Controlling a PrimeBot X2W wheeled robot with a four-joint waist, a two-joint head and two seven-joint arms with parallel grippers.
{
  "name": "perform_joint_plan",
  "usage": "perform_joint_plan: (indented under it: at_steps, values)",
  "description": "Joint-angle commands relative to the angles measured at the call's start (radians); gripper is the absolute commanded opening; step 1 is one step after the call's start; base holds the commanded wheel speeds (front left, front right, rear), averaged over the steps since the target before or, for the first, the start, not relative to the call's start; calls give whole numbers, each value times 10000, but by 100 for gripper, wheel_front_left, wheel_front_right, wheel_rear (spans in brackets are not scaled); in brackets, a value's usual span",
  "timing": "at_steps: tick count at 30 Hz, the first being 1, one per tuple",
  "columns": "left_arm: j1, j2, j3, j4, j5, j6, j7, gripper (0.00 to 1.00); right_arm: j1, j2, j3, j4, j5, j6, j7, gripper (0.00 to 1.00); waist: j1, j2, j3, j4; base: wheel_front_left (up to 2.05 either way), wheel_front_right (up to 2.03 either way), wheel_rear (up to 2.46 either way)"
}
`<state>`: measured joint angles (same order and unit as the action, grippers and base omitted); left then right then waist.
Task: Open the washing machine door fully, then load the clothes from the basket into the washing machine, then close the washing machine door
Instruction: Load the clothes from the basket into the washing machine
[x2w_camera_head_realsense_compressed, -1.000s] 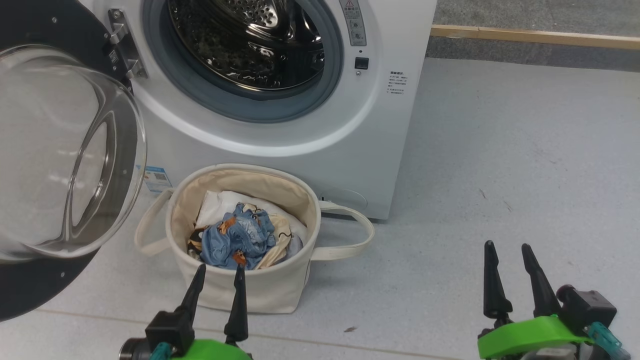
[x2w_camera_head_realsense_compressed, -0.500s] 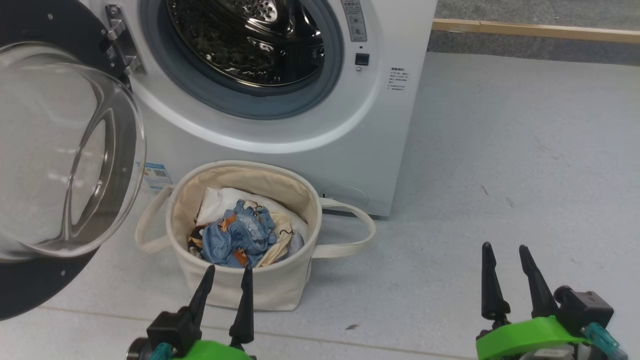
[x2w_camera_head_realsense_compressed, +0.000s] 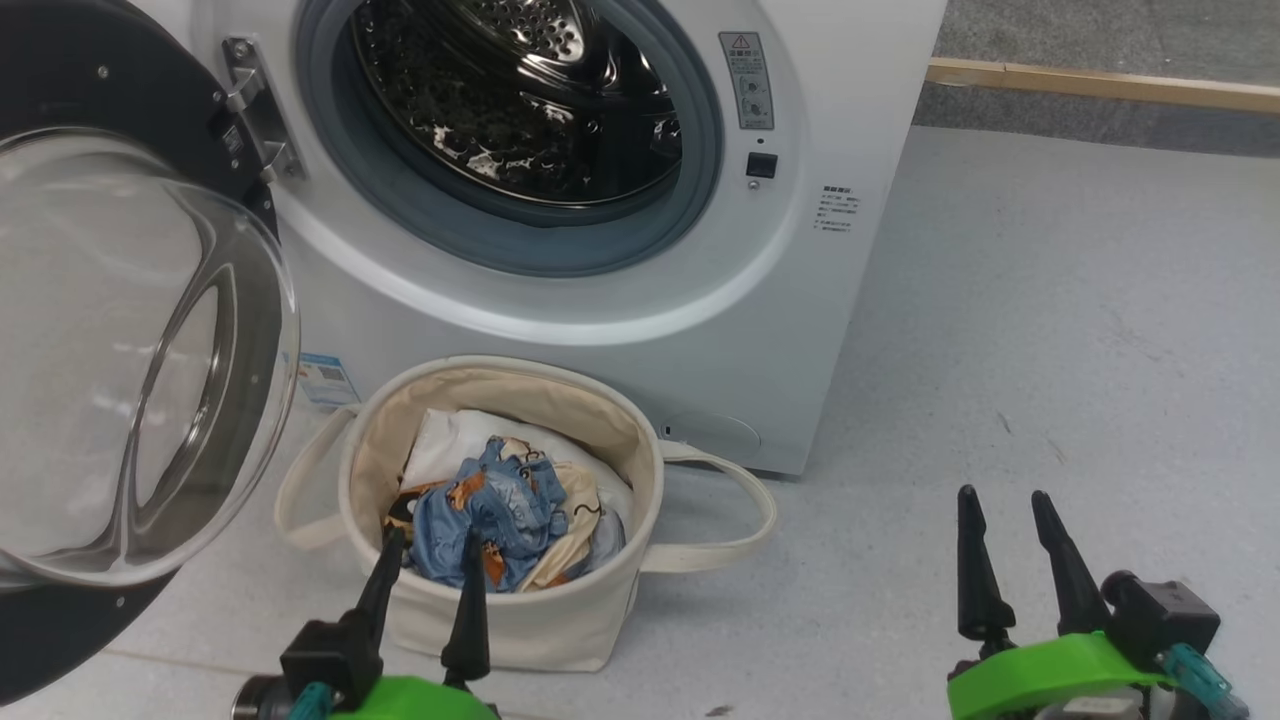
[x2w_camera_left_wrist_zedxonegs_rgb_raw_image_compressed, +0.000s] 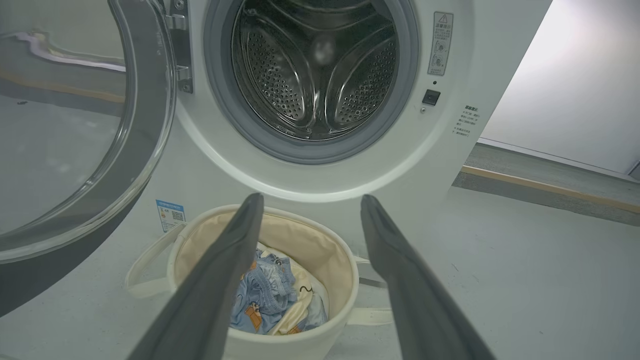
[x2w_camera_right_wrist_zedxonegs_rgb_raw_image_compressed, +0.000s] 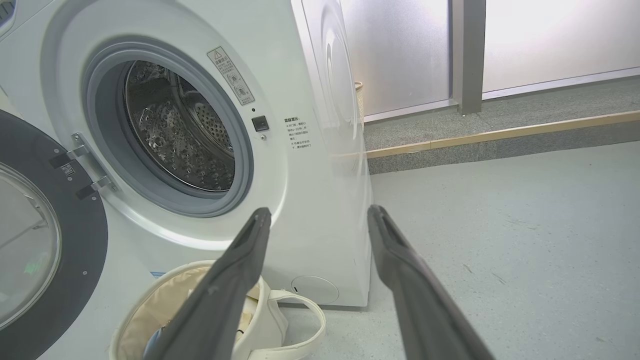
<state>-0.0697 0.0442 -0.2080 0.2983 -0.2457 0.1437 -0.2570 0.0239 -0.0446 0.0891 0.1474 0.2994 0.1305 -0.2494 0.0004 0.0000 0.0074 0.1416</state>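
The white washing machine (x2w_camera_head_realsense_compressed: 700, 340) (x2w_camera_left_wrist_zedxonegs_rgb_raw_image_compressed: 450, 165) (x2w_camera_right_wrist_zedxonegs_rgb_raw_image_compressed: 320, 210) stands with its steel drum exposed. Its black-rimmed glass door (x2w_camera_head_realsense_compressed: 130, 370) (x2w_camera_left_wrist_zedxonegs_rgb_raw_image_compressed: 75, 140) (x2w_camera_right_wrist_zedxonegs_rgb_raw_image_compressed: 45, 250) is swung wide to the left. The cream canvas basket (x2w_camera_head_realsense_compressed: 520, 620) (x2w_camera_left_wrist_zedxonegs_rgb_raw_image_compressed: 330, 260) (x2w_camera_right_wrist_zedxonegs_rgb_raw_image_compressed: 145, 320) sits on the floor before the washer. Inside it lie the light blue and cream clothes (x2w_camera_head_realsense_compressed: 495, 510) (x2w_camera_left_wrist_zedxonegs_rgb_raw_image_compressed: 270, 295) on a white cloth. My left gripper (x2w_camera_head_realsense_compressed: 433, 540) (x2w_camera_left_wrist_zedxonegs_rgb_raw_image_compressed: 307, 202) is open, its fingertips over the basket's near rim. My right gripper (x2w_camera_head_realsense_compressed: 1003, 495) (x2w_camera_right_wrist_zedxonegs_rgb_raw_image_compressed: 317, 212) hangs open over bare floor to the right.
A blue label sticker (x2w_camera_head_realsense_compressed: 325, 380) marks the washer's lower left corner. The grey floor (x2w_camera_head_realsense_compressed: 1050, 350) stretches to the right, ending at a wooden-edged step (x2w_camera_head_realsense_compressed: 1100, 85). The open door overhangs the floor left of the basket.
The head view has shifted, so the washer and basket sit lower and further right. My left gripper's tips now overlap the basket's near rim. Both grippers stay open.
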Motion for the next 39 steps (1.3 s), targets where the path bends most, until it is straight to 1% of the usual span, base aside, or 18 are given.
perform_joint_plan:
  at_steps: [1,10,15,18,22,27,29,31,34,35,39]
  values:
    - [-376,60,291,-276,88,-6,-48,100,-377,-57,273,-303,-12,2,-124,100,-4,0,-1,7,55,-55,0]
    - [-381,60,201,-191,169,73,-48,100,-375,-57,492,-349,-139,2,-124,100,-4,0,188,-28,9,-9,0]
    - [-611,60,173,77,210,86,-48,100,-449,-57,623,-488,-389,2,-124,100,-4,0,630,-208,0,0,0]
    - [-912,60,230,460,202,-7,-48,100,-517,-57,598,-632,-467,2,-124,100,-4,0,1032,-368,0,0,0]
    - [-1598,74,371,1502,509,-247,-48,100,-698,-56,507,-674,-681,2,-124,100,-4,0,1798,-618,0,0,0]
    - [-3001,174,299,3167,1058,-687,-48,100,-1137,-56,448,-907,-849,2,-124,100,-4,0,3115,-944,0,0,0]
    - [-3703,432,-79,3913,1737,-625,-48,100,-1369,-56,405,-1019,-932,2,-124,100,-4,0,3701,-1073,0,0,0]
    - [-4424,538,-422,4630,2230,-538,-48,100,-1636,-56,321,-1104,-1132,2,-124,100,-4,0,4281,-1193,0,0,0]
    - [-5474,603,-597,5568,2486,-489,-48,100,-2046,-56,218,-1286,-1308,2,-124,100,-4,0,5115,-1348,0,0,0]
    - [-5474,603,-597,5568,2486,-489,-48,100,-2046,-56,218,-1286,-1308,2,-124,100,-4,0,5115,-1348,0,0,0]
    - [-6808,776,-757,7002,2722,-427,-48,100,-2519,-56,183,-1539,-1407,2,-124,100,-4,0,6121,-1492,0,0,0]
